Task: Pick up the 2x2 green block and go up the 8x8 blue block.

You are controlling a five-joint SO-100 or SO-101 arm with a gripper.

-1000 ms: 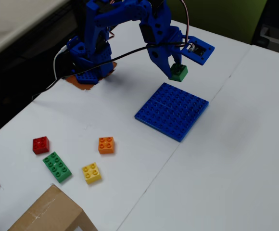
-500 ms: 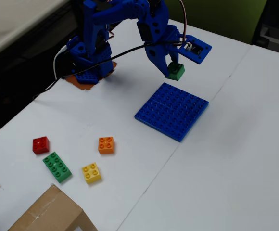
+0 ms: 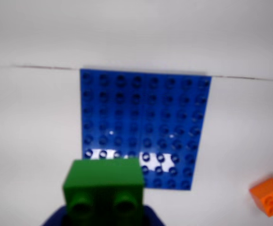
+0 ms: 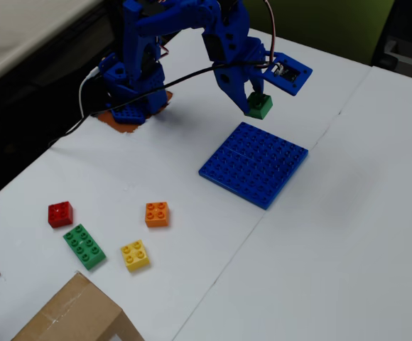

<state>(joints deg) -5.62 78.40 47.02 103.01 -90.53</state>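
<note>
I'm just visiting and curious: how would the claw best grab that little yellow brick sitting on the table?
Judging by its shape, best from straight above, the claw closing on two opposite flat side walls of the yellow brick. Its studded top offers no hold, and it lies flat on the table. The long green brick sits close on its left in the fixed view, so the other pair looks safer.

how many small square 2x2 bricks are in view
4: small green plastic brick held in the end effector; red, orange and yellow ones on the white table. None looks hidden.
</note>
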